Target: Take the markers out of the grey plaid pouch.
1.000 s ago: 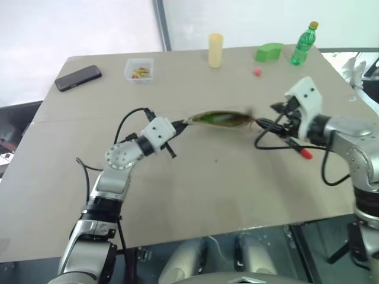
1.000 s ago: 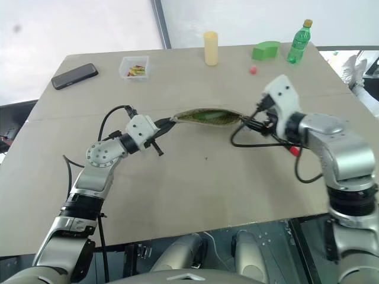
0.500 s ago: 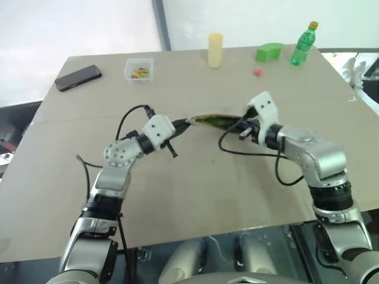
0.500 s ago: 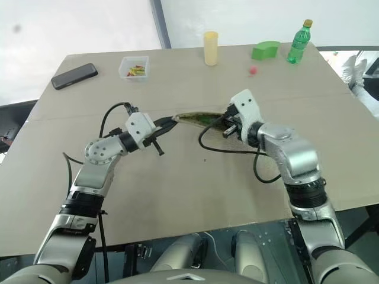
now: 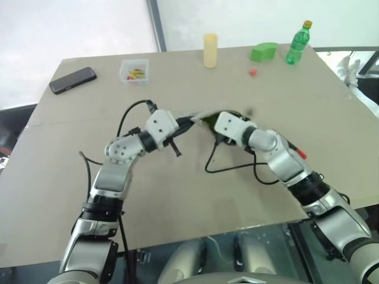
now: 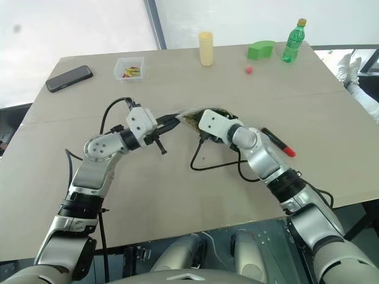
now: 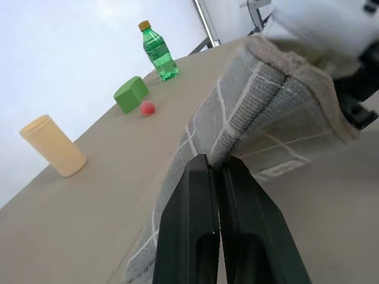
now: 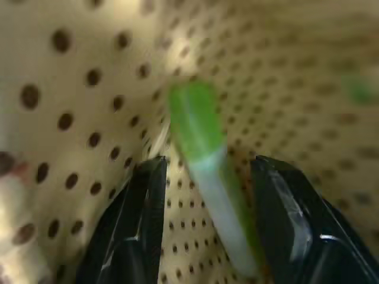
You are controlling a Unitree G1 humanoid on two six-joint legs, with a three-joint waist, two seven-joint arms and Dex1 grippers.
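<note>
Grey plaid pouch (image 7: 249,112), one, pale grid lines, dotted yellowish lining; held above table (image 5: 195,195) centre. Left gripper (image 7: 214,171) fingers pressed together, pinching pouch's left edge. Two markers: lime green one (image 8: 204,154) inside pouch between right gripper (image 8: 207,201) spread fingers; black red-tipped one (image 6: 276,142) on table right of pouch.

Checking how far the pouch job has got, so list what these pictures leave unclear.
- Right gripper: in the head views its fingers are inside the grey pouch; the pouch wall hides them.
- Green marker: the right wrist view shows it between open fingers, blurred; contact unclear.
- Red-tipped marker: partly behind the right arm on the table.
- Small clear box: contents too small to identify.
- Left gripper: shut on the pouch's edge.
</note>
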